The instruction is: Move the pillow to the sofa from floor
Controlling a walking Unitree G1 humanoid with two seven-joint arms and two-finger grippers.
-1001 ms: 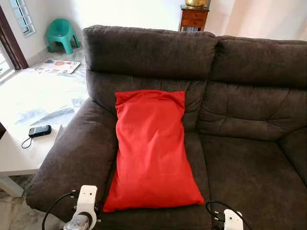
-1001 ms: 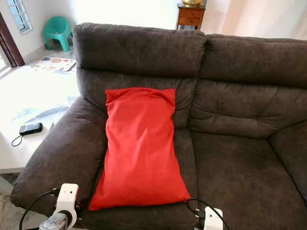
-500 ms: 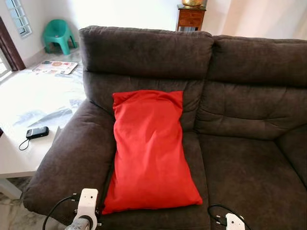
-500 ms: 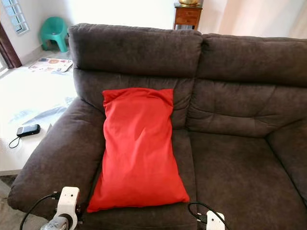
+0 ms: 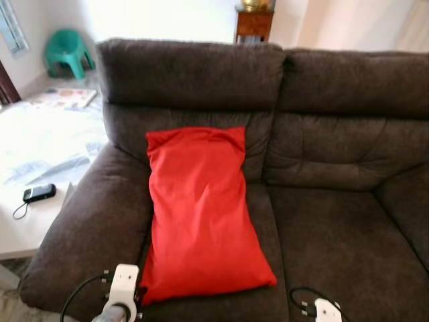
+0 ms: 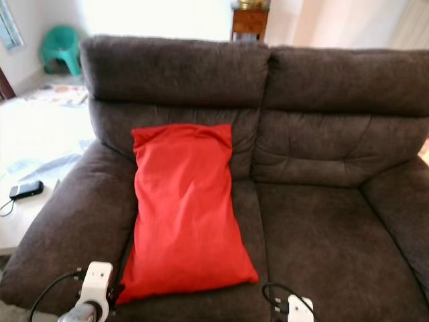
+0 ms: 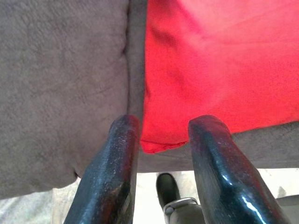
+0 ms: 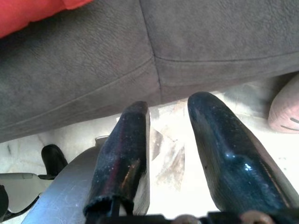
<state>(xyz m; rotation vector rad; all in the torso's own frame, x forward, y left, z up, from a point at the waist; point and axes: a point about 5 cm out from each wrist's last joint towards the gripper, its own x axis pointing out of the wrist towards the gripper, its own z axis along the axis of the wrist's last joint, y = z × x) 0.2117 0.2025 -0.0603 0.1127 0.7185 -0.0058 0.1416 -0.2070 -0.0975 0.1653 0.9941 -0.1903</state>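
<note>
You're not done here yet imo. The red pillow (image 5: 201,215) is on the sofa (image 5: 335,228), lying on the left seat cushion w/ its top edge propped against the backrest and its bottom edge near the front of the seat, right beside the left armrest (image 5: 94,228). None of it hangs off as far as the head cam shows.

Claws: the left gripper (image 7: 159,140) is spread apart w/ nothing between the fingers, hovering just off the pillow's lower corner, not touching it afaict. The right gripper (image 8: 170,126) is also parted and empty, pointing at the front edge of the seat w/ the floor (image 8: 173,163) showing below. So neither one has hold of anything.

What's left: prob nothing for the red pillow itself, it looks settled and stable. I'd guess you still need to move right to the pink pillow on the floor and put it on the sofa w/o snagging that corner. The side table (image 5: 33,228) w/ a phone (image 5: 38,194) sits off to the left, well apart from the pillow.
</note>
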